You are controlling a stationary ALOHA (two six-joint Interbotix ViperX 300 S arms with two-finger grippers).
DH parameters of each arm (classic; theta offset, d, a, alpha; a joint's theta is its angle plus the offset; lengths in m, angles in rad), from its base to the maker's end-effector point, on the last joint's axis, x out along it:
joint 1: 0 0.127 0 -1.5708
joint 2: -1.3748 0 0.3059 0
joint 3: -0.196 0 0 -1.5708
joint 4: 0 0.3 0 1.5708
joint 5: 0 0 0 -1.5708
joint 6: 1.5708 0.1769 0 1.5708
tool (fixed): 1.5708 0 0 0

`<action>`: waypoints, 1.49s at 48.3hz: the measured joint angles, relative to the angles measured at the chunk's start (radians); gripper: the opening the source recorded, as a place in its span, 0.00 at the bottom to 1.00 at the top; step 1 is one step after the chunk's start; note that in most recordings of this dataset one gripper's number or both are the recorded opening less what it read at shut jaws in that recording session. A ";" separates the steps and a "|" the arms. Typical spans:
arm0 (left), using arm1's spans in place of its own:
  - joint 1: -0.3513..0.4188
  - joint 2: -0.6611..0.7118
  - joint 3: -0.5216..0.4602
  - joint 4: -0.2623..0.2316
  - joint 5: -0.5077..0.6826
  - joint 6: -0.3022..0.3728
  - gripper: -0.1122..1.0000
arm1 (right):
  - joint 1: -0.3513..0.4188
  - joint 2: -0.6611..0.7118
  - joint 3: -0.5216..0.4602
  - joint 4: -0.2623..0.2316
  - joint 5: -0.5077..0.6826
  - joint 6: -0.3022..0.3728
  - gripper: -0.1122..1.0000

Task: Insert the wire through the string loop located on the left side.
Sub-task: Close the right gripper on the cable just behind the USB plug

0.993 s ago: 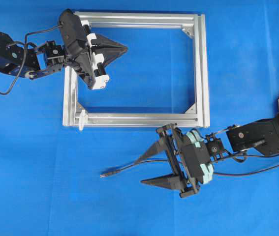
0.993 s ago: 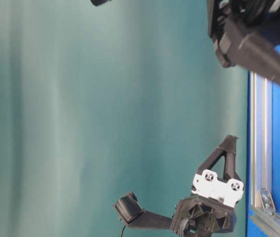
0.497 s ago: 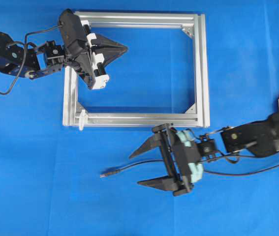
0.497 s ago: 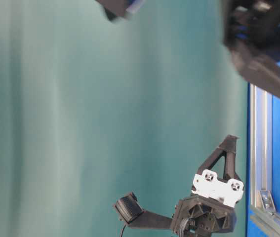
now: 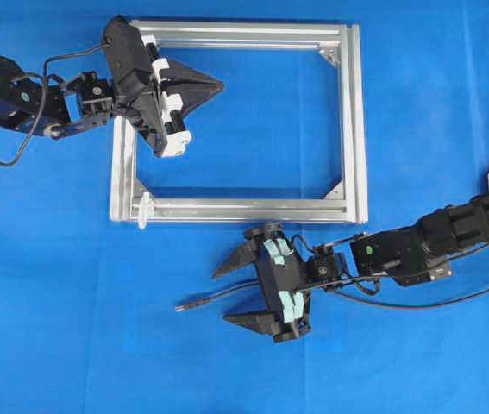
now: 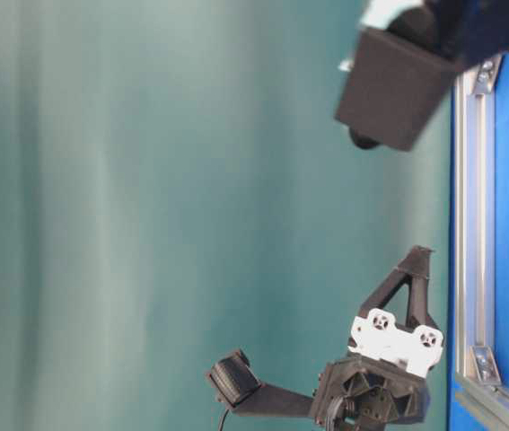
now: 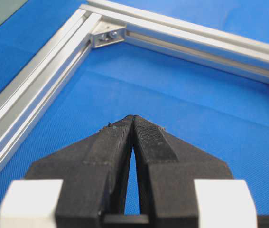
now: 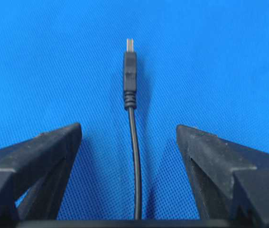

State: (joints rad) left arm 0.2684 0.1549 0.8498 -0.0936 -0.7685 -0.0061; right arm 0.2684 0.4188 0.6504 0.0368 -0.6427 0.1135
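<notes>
A blue table carries a silver frame. Over the frame's left bar hangs the left gripper, its fingers pressed together on nothing. Below the frame the right gripper sits low with fingers spread wide, the wire running between them untouched, its plug pointing ahead. The string loop stands at the frame's lower left corner.
</notes>
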 measured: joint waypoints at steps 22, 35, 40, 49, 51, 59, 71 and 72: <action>0.000 0.000 0.005 0.000 -0.002 0.002 0.10 | 0.000 0.000 -0.002 0.008 0.002 -0.003 0.39; 0.000 -0.002 0.006 0.000 0.000 0.002 0.10 | -0.012 -0.002 -0.002 0.008 0.002 -0.003 0.11; 0.000 -0.002 0.005 0.000 0.000 0.000 0.10 | -0.014 0.000 -0.002 0.008 0.002 -0.003 0.11; 0.000 0.000 0.006 0.000 0.000 0.002 0.10 | -0.014 0.000 -0.002 0.008 0.002 -0.003 0.11; 0.002 0.000 0.006 0.000 0.000 0.002 0.10 | -0.014 -0.002 -0.002 0.008 0.003 -0.003 0.11; 0.002 0.000 0.005 0.000 0.000 0.000 0.10 | -0.014 -0.041 0.000 0.008 0.037 -0.008 0.11; 0.002 0.000 0.005 0.000 0.000 0.002 0.10 | -0.020 -0.155 0.002 0.006 0.144 -0.012 0.11; 0.000 0.000 0.005 0.000 0.000 0.002 0.10 | -0.020 -0.161 0.000 0.006 0.150 -0.012 0.11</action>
State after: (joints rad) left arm 0.2684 0.1549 0.8544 -0.0936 -0.7685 -0.0046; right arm 0.2485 0.2577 0.6504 0.0430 -0.4924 0.1012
